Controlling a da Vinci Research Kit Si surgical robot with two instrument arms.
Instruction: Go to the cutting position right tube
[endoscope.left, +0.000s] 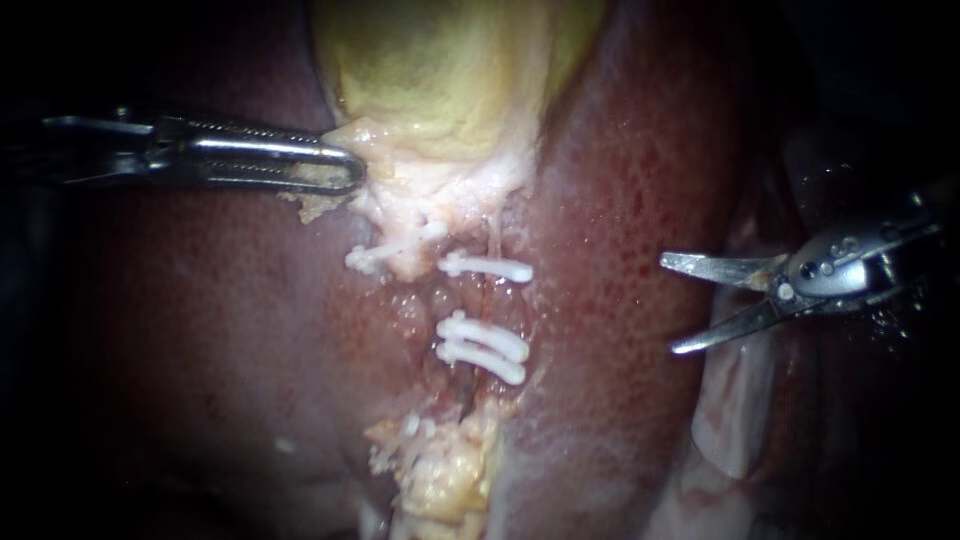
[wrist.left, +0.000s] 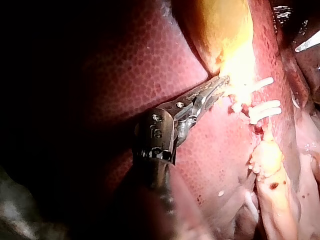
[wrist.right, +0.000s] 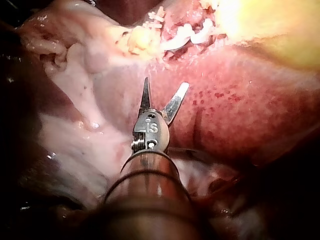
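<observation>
Left instrument (endoscope.left: 355, 170) clamps waxy yellow gallbladder (endoscope.left: 440, 80); right instrument (endoscope.left: 670, 305) gapes.

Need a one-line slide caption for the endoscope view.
Right instrument, jaws open, over the liver short of the clips; left instrument holds the pale lower edge of the gallbladder.

Left instrument (endoscope.left: 350, 168): slim silver metal, long slotted jaws, dark grey wrist block with small round screws. Right instrument (endoscope.left: 670, 305): two short pointed shiny blades, rounded silver hinge with rivets, ringed dark shaft behind.
</observation>
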